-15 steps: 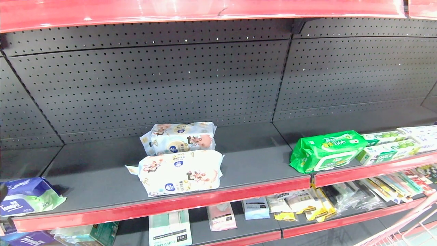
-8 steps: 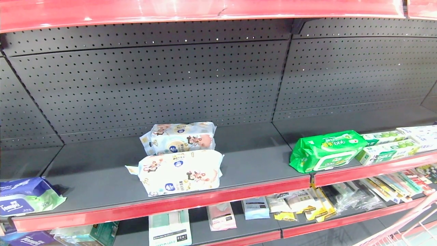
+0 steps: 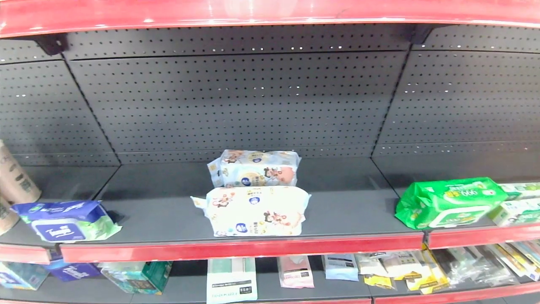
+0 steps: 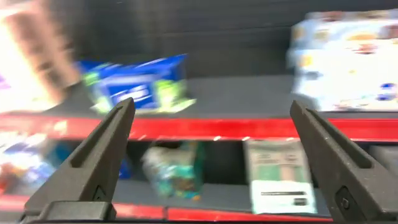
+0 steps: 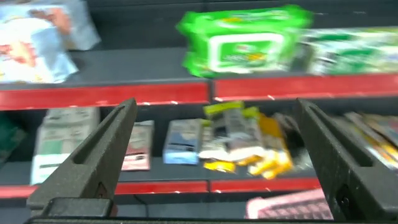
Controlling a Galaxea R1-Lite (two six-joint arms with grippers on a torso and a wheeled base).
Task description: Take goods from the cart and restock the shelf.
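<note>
Two white cartoon-print packs lie on the middle shelf (image 3: pixel 168 219), one at the front (image 3: pixel 254 211) and one behind it (image 3: pixel 255 168). A green wipes pack (image 3: pixel 449 202) sits to their right, a blue-and-green tissue pack (image 3: pixel 67 220) to their left. My left gripper (image 4: pixel 211 112) is open and holds nothing; it faces the shelf's red front edge (image 4: pixel 205 129), with the blue pack (image 4: pixel 140 84) and a white pack (image 4: pixel 348 59) beyond. My right gripper (image 5: pixel 217 109) is open and holds nothing, facing the green pack (image 5: pixel 242 38). A pink cart corner (image 5: pixel 286 208) is low in the right wrist view.
Black pegboard (image 3: pixel 236 97) backs the shelf, with a red shelf (image 3: pixel 253 10) overhead. Brown rolls (image 3: pixel 14 177) stand at the far left. Green boxes (image 3: pixel 517 202) lie at the far right. The lower shelf holds small packets (image 3: pixel 379 270) and boxes (image 3: pixel 139 276).
The head camera has swung to the left, so the whole shelf scene has shifted right; brown rolls have come into view at the left and the pink cart has left the head view.
</note>
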